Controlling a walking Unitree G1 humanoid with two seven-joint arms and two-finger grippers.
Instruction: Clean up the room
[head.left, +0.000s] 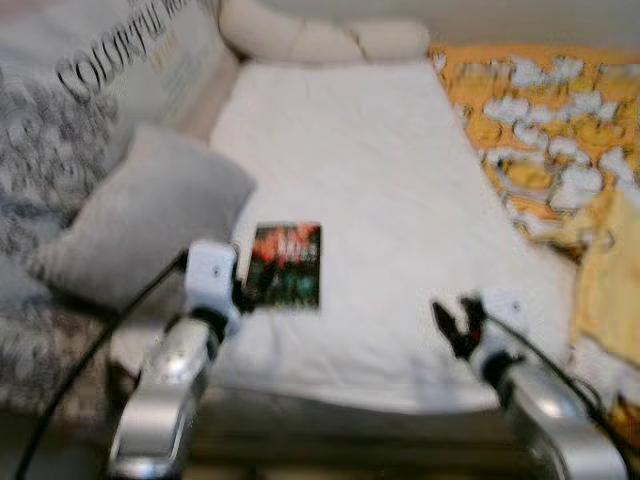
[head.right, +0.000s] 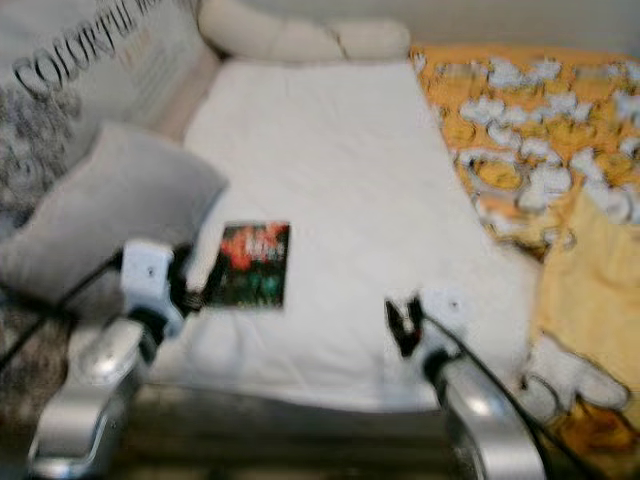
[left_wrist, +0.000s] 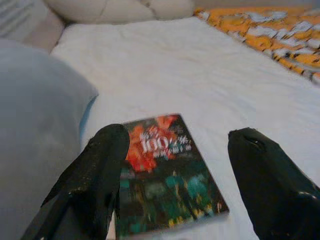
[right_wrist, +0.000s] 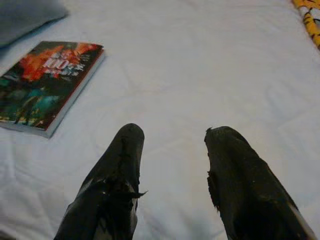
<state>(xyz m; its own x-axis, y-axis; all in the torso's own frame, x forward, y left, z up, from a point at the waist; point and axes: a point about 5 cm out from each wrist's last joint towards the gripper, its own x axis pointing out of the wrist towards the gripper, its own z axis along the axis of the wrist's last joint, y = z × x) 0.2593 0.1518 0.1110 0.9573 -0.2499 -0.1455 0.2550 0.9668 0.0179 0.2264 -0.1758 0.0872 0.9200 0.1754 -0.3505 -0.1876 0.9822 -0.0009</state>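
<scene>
Step in hand, as judged: move of the whole robot right, toward the orange patterned blanket, leaving the paperback book, the one loose item on the white bed sheet. The book lies flat, cover up, in the lower left-centre of the left eye view, just beside the grey pillow.

Left gripper: fingers spread apart and holding nothing. In the left wrist view they straddle the near end of the book without visible contact. The tips are well clear of the sheet.

Right gripper: fingers parted, holding nothing, over bare sheet at lower centre-right of the left eye view, well apart from the book.

Next move, as judged: bring the left fingers onto the book's two long edges, or slip one finger under the near edge. The book lies flush on soft fabric.

Edges and open room:
- The grey pillow crowds the left finger's outer side.
- The near mattress edge runs just below both grippers.
- The orange patterned blanket fills the right of the frame.
- Open sheet extends toward the cream pillows at top centre.
</scene>
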